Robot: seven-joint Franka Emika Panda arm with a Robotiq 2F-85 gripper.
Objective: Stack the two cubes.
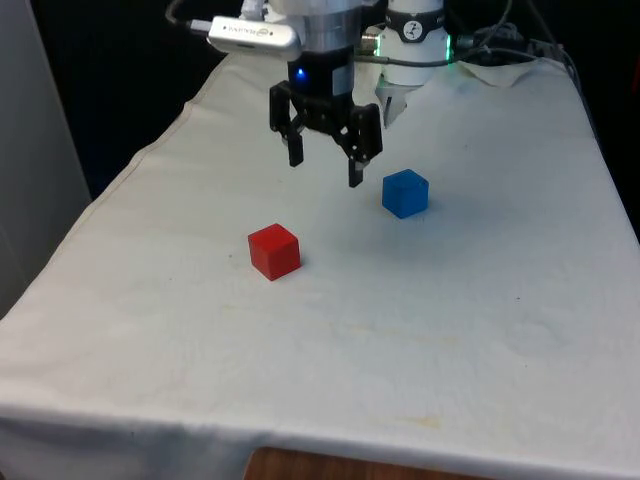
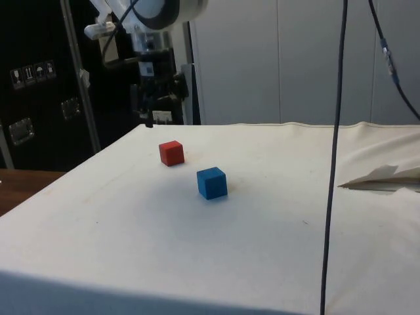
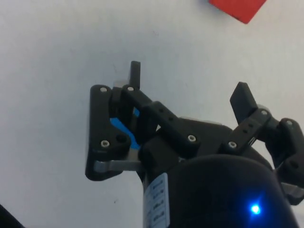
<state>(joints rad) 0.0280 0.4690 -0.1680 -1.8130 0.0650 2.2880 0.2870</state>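
Observation:
A red cube [image 1: 274,251] rests on the white cloth near the table's middle, and its corner [image 3: 237,8] shows in the wrist view. A blue cube [image 1: 405,193] sits apart from it, toward the front view's right and farther back. From the side the red cube [image 2: 171,153] lies beyond the blue cube [image 2: 212,182]. My gripper [image 1: 325,172] hangs open in the air above the cloth, between the two cubes, with nothing between its fingers [image 3: 135,72]. A sliver of the blue cube [image 3: 124,130] peeks out behind the gripper body.
The white cloth table [image 1: 330,330] stretches wide toward the near edge. A black cable [image 2: 335,157] hangs down in the side view, and crumpled cloth [image 2: 384,177] lies at that view's right.

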